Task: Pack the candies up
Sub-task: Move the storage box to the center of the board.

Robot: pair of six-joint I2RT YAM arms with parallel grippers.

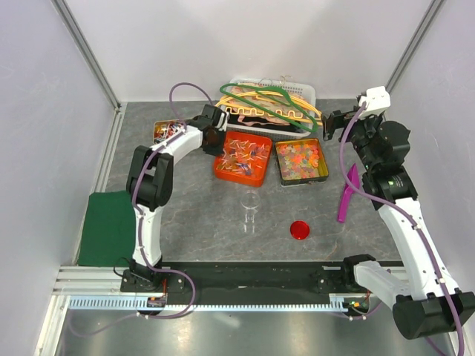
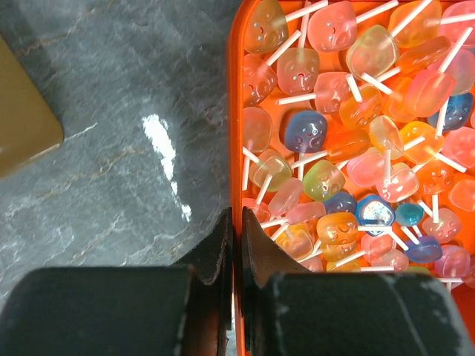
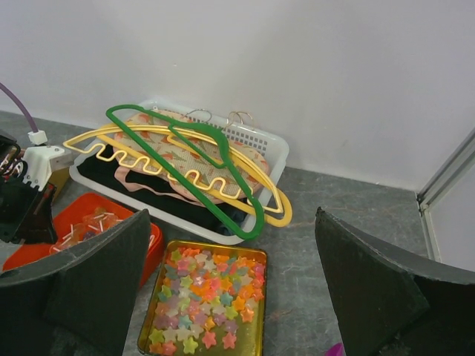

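**Fig. Left arm at the orange tray.** I am holding the left gripper (image 2: 237, 248) at the left wall of the orange tray (image 2: 234, 111). Its jaws are pressing together with a sliver of orange showing between them, so I am reading this as a pinch on that wall, not on a sweet. The candies (image 2: 356, 141), translucent face-shaped lollipops on white sticks, are lying heaped inside the tray, and none is being lifted. The glass jar (image 1: 251, 208) is standing upright on the bench (image 2: 111, 148), on the near side of the tray and apart from it. The red lid (image 1: 299, 229) is lying off the jar, nearer and to the right of the tray. The gold tin (image 1: 301, 182) of star sweets (image 3: 200, 297) is sitting just beside the tray's right wall. The right gripper (image 3: 231, 222) is hanging past that tin, spread wide and carrying nothing.

**Doing the step well (my judgement).** I am treating this as steadying or shifting the tray before picking.
- I am aiming to grip low on the wall and drag slowly, so that the tray is sliding flat rather than tipping its heap.
- The sticks are crossing one another, so I am expecting one lifted candy to drag its neighbours along.
- I am therefore favouring a candy on top of the heap whose stick is lying free.
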